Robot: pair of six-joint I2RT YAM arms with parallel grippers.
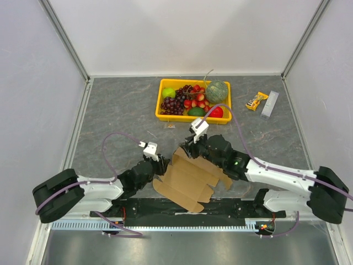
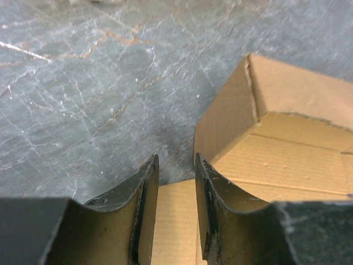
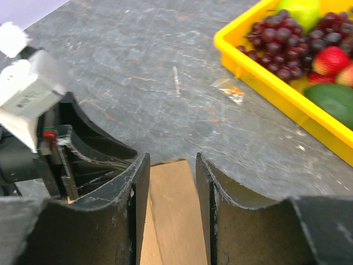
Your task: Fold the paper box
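The paper box (image 1: 190, 179) is a brown cardboard sheet, partly folded, lying on the table between the two arms. In the left wrist view one wall of the paper box (image 2: 276, 127) stands up on the right. My left gripper (image 1: 161, 165) is at the box's left edge. Its jaws (image 2: 176, 160) stand apart over a flat cardboard panel without pinching it. My right gripper (image 1: 187, 150) is at the box's far left corner. It (image 3: 172, 157) is open, with nothing in the gap.
A yellow tray (image 1: 163, 116) of fruit stands behind the box, its near wall (image 3: 259, 77) close to my right gripper. A snack bar (image 1: 256, 101) and a pale packet (image 1: 270, 104) lie at the back right. A small scrap (image 3: 231, 91) lies near the tray.
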